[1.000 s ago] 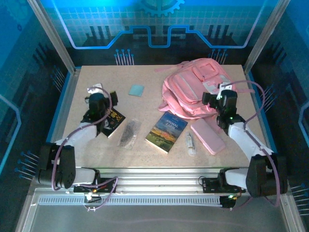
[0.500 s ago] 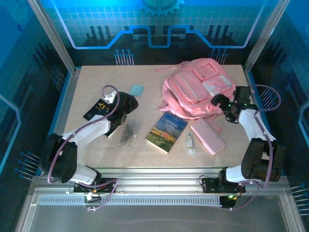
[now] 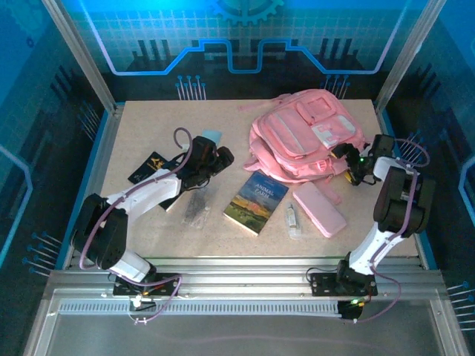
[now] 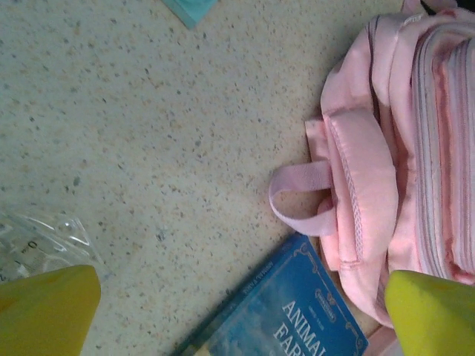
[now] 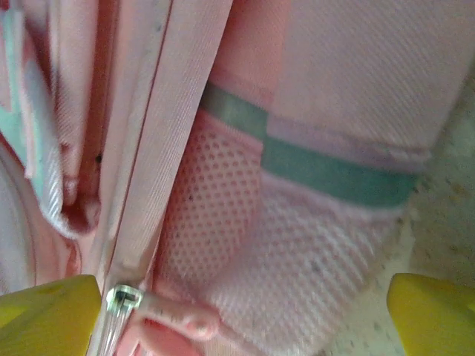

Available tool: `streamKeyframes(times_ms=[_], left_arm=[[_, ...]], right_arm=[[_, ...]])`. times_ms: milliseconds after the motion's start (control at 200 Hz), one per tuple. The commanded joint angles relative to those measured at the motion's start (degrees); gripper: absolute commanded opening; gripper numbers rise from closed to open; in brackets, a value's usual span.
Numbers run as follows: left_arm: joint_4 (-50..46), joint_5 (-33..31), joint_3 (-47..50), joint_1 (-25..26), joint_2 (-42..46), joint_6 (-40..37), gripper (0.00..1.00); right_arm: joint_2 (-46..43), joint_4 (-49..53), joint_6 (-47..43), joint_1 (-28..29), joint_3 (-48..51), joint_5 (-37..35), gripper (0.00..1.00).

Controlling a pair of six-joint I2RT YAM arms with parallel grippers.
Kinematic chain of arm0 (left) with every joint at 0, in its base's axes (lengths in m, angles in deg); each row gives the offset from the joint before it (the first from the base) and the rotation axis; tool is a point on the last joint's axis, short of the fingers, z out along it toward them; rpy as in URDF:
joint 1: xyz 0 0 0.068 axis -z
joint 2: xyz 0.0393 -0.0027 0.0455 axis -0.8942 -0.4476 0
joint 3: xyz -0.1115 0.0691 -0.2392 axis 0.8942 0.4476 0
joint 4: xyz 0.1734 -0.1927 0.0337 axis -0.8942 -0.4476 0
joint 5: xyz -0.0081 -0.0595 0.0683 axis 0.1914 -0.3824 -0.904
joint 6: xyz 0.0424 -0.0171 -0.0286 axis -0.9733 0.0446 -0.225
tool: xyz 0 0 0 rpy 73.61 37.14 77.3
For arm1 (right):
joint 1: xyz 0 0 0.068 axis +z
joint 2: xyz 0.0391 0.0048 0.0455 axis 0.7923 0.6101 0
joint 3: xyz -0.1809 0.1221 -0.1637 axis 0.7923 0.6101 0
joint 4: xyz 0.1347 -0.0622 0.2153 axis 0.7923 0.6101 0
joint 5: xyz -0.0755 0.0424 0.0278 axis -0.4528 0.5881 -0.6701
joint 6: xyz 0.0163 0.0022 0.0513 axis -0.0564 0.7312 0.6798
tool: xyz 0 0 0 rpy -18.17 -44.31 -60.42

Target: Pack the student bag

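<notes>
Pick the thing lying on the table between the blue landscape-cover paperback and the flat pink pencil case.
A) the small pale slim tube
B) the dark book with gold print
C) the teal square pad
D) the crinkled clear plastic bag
A: in the top view, the small pale slim tube lies in the gap between the blue landscape-cover paperback and the flat pink pencil case.

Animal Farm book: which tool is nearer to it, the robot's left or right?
Left. The left tool hovers just beyond the book's far corner; the right tool is at the student bag's right side.
</notes>
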Motion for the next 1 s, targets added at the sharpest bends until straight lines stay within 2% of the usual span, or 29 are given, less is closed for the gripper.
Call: streamKeyframes(times_ms=[0,60,130,150,195,310,360,475,630,755,996], left_arm=[[0.1,3.7,-1.4,0.9,-1.7,3.4,0.99],[0.2,4.8,-2.7,1.4,-2.8,3.9,0.99],[0.8,6.7,-4.4,2.0,-4.3,4.0,0.99],[1.1,6.9,-4.6,2.3,-4.7,4.1,0.99],[2.1,7.4,-5.1,2.7,-5.5,4.7,0.99],[6.4,9.4,-4.9,3.2,-7.5,6.9,0.99],[7.6,10.4,-5.0,3.2,-8.5,8.2,0.99],[9.2,13.4,-6.4,3.3,-10.4,9.8,0.99],[10.4,14.7,-8.4,3.7,-11.3,9.0,0.99],[11.7,15.3,-9.7,4.5,-10.9,3.5,0.99],[8.2,16.4,-14.7,9.6,-11.5,-11.0,0.84]], right_arm=[[5.2,-5.8,3.9,0.3,-3.4,4.3,1.00],[6.4,-8.2,4.8,1.5,-3.5,5.3,1.00],[6.3,-10.2,5.1,3.0,-2.7,5.0,0.90],[6.1,-10.5,5.2,3.5,-2.5,4.7,0.84],[5.8,-10.7,5.6,4.6,-2.2,4.9,0.64],[3.7,-11.8,7.2,7.1,-0.8,6.4,0.35],[2.1,-11.1,7.9,8.1,-0.3,6.0,0.18],[-2.6,-10.9,12.1,10.9,1.4,5.1,0.01],[-8.3,-7.7,19.0,16.4,1.8,-0.2,0.00],[-10.5,-5.6,26.4,21.5,0.5,-5.8,0.00],[-7.3,-2.5,35.6,28.4,-5.8,-10.6,0.00]])
